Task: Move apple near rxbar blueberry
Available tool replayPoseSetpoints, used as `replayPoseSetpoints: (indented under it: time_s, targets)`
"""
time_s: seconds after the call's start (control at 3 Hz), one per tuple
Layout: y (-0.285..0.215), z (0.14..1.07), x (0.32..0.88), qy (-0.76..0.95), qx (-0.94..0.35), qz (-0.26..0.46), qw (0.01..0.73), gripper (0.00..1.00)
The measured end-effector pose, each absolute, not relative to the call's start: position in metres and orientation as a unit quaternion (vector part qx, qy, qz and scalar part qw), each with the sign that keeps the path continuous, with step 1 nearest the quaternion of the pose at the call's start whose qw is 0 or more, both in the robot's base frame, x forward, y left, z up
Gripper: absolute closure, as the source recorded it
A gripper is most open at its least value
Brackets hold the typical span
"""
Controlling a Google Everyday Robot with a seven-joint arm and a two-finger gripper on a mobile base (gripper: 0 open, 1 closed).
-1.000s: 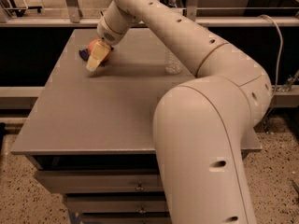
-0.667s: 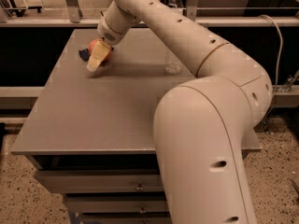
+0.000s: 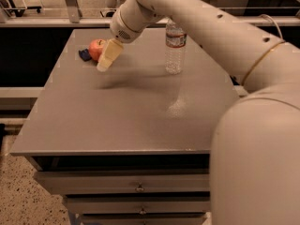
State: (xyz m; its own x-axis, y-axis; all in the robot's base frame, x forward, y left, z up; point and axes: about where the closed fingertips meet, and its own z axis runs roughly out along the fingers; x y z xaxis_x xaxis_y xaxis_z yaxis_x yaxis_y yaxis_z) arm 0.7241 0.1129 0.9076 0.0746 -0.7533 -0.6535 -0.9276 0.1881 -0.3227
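The red-orange apple [image 3: 95,48] rests on the grey table [image 3: 126,111] at its far left. The dark blue rxbar blueberry [image 3: 84,55] lies flat right beside it on the left, touching or nearly touching it. My gripper [image 3: 106,60] points down at the table just to the right of the apple, close against its side. The gripper's pale tip hides the apple's right edge.
A clear plastic water bottle [image 3: 174,48] stands upright at the far middle of the table, right of the gripper. My arm [image 3: 220,36] reaches in from the right above it. Drawers [image 3: 136,187] sit under the table's front edge.
The gripper has shifted slightly to the right, so more of the apple shows. The arm has lifted and the bottle is now more exposed. The apple and the bar have stayed put.
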Motion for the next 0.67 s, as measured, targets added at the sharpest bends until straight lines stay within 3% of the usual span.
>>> replayPoseSetpoints:
  time_s: [0.67]
  targets:
    - [0.042, 0.964, 0.622, 0.637, -0.616, 0.121, 0.447, 0.00]
